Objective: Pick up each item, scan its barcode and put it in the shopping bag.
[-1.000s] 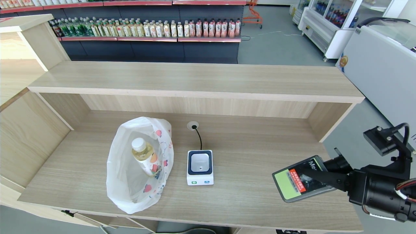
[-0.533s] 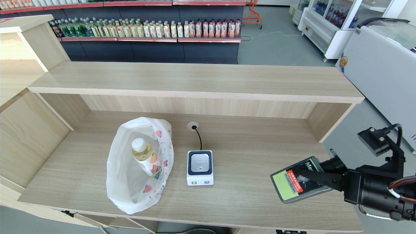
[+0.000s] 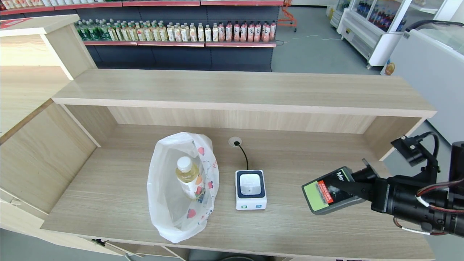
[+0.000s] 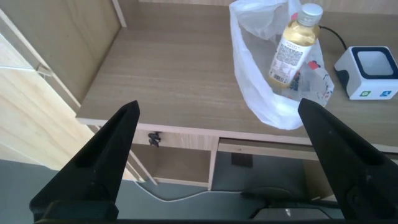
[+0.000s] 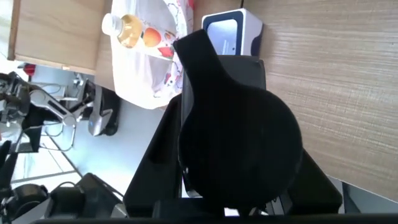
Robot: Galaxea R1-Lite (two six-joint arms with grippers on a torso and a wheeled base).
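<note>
Black box [image 3: 319, 194], clenched in right gripper [image 3: 344, 185]: best carried to scanner [image 3: 251, 185] at 9 o'clock, barcode downward; left gripper [image 4: 219, 112] released.

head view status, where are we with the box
Right hand shut on box, held over counter right of scanner. Left hand open, off counter's near edge. Bottle in bag. Bare counter between box and scanner.

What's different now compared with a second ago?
The head camera swung, shifting the whole view. Beyond that, the right gripper, shut on the box, carried it left, closer to the scanner. The shopping bag, the bottle inside it and the scanner stayed put on the counter.
</note>
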